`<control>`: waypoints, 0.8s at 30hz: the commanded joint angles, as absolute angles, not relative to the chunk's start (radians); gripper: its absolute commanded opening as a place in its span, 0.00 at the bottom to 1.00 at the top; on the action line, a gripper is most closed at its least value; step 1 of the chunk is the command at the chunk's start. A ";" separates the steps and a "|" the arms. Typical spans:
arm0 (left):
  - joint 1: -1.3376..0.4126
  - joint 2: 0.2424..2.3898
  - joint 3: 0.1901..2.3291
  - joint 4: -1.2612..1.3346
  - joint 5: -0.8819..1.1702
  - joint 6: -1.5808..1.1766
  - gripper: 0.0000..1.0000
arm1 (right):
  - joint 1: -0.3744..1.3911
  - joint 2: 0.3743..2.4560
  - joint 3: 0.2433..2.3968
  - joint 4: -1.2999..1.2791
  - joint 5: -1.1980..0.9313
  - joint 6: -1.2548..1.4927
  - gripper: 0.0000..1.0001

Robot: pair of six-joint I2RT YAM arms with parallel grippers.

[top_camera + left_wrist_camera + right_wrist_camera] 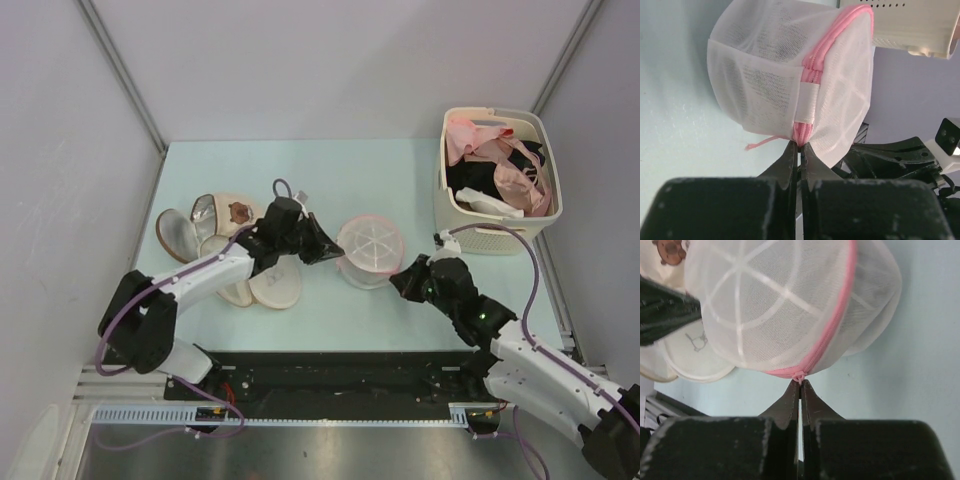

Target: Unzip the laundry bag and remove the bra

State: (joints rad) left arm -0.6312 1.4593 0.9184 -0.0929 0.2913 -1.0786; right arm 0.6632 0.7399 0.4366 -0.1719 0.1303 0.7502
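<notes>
Tabletop (330, 170) carries the laundry bag (370, 250) between both arms — left fingers (789, 162) and right fingers (790, 401) each pinch its pink zip rim (812, 75). Probably best: left anchors, right draws steadily round — no jerking.

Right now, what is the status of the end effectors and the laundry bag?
Left end effector shut on laundry bag, zip rim. Right end effector shut on opposite rim. Zip closed. Basket stands clear.

The laundry bag (780, 305) blurs its contents behind mesh — the basket (910, 25) runs off the top edge.
</notes>
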 commanded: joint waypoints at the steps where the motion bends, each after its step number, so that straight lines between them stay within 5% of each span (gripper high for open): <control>1: -0.620 1.538 1.034 -0.124 0.351 -0.970 0.00 | 0.727 0.782 0.437 -0.141 0.110 0.755 0.00; 2: -0.620 1.558 1.054 -0.147 0.357 -0.962 0.03 | 0.774 0.810 0.442 -0.127 0.129 0.765 0.00; 3: -0.620 1.584 1.093 -0.167 0.365 -0.948 0.25 | 0.791 0.821 0.443 -0.121 0.143 0.781 0.00; 5: -0.620 1.594 1.132 -0.242 0.359 -0.899 0.51 | 0.827 0.845 0.445 -0.100 0.167 0.828 0.00; 6: -0.620 1.571 1.153 -0.262 0.345 -0.884 0.75 | 0.839 0.851 0.445 -0.095 0.173 0.840 0.00; 8: -0.620 1.533 1.166 -0.325 0.292 -0.844 0.99 | 0.863 0.859 0.445 -0.078 0.202 0.870 0.00; 15: -0.630 1.261 1.042 -0.349 0.216 -0.877 1.00 | 0.871 0.876 0.445 -0.041 0.233 0.893 0.00; 24: -0.810 1.380 0.942 -0.121 0.218 -1.095 0.98 | 0.871 0.907 0.445 -0.037 0.229 0.899 0.00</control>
